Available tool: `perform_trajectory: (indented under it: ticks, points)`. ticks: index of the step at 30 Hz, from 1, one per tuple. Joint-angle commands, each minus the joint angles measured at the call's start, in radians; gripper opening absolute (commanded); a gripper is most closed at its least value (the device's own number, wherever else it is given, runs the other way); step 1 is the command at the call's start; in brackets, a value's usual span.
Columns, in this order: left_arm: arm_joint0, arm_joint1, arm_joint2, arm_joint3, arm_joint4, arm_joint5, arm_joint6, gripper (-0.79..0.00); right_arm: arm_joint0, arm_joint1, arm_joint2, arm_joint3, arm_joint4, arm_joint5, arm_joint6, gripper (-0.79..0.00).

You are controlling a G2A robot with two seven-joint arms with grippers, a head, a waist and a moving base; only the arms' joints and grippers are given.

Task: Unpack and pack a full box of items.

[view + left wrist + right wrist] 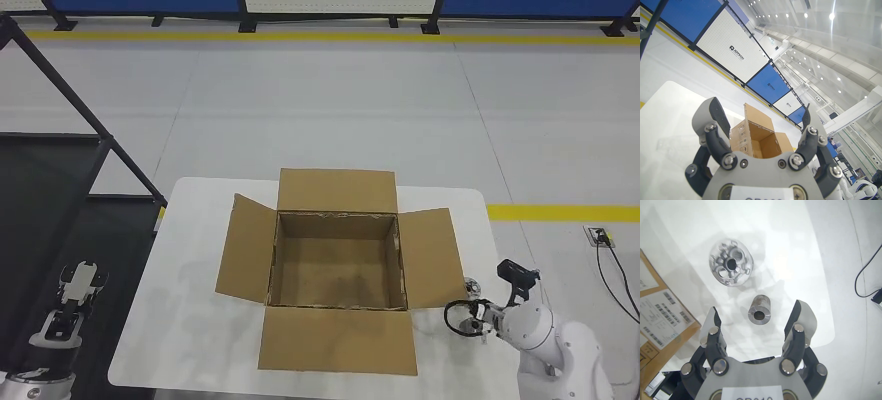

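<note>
**Right arm poised over a metal sleeve beside the open box**

Top view: the box [338,190] sits open mid-tabletop [190,300], the right gripper [462,318] just off its right flap and the left gripper [80,272] beyond the tabletop's left edge.
Left wrist view: jaws spread, empty.
Right wrist view: jaws spread astride the metal sleeve [761,306]. Its bored end faces the gripper, long axis along the approach. Best to centre, then pinch its round sides.

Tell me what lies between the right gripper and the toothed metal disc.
A short metal cylinder, in the right wrist view: it sits on the white table by the open right gripper, the toothed metal disc beyond it.
</note>
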Motion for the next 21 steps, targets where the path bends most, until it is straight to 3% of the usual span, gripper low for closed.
perform_trajectory:
  ticks: [1,6,10,13,17,21]
  points:
    - [0.0,0.0,0.0,0.0,0.0,0.0,0.0,0.0,-0.023,0.0,0.012,-0.094,-0.012,0.03,-0.026,0.0]
    - [0.0,0.0,0.0,0.0,0.0,0.0,0.0,0.0,-0.039,0.002,0.011,-0.253,0.02,-0.004,-0.015,0.0]
    - [0.0,0.0,0.0,0.0,0.0,0.0,0.0,0.0,-0.003,0.005,-0.006,-0.272,0.002,-0.003,0.003,0.0]
    - [0.0,0.0,0.0,0.0,0.0,0.0,0.0,0.0,0.028,0.003,-0.006,-0.277,0.117,-0.011,-0.008,0.0]
    - [0.0,0.0,0.0,0.0,0.0,0.0,0.0,0.0,0.079,0.011,0.045,-0.185,0.263,-0.113,0.017,0.0]
    - [0.0,0.0,0.0,0.0,0.0,0.0,0.0,0.0,0.136,0.029,0.158,0.001,0.513,-0.354,0.051,0.0]
